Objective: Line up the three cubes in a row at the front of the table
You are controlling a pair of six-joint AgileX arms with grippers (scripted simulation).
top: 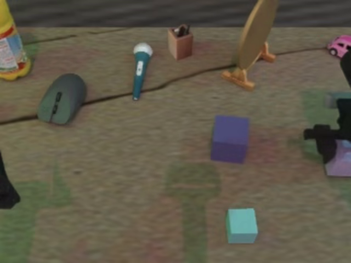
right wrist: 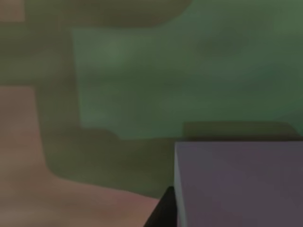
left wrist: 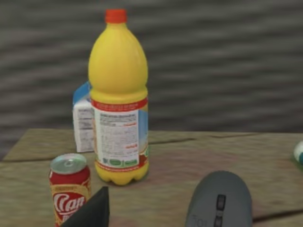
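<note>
Because the lilac cube (top: 340,160) sits off at the table's (top: 126,181) right edge, out of line with the teal cube (top: 242,225) at the front and the purple cube (top: 230,138) mid-table, the right gripper (top: 335,143) is down over it. One finger (right wrist: 165,210) touches its side; whether it pinches I cannot tell. The left arm idles at the left edge.

Mouse (top: 62,98), microphone (top: 140,70), juice bottle (left wrist: 119,99) (soda can (left wrist: 70,186) beside it).
</note>
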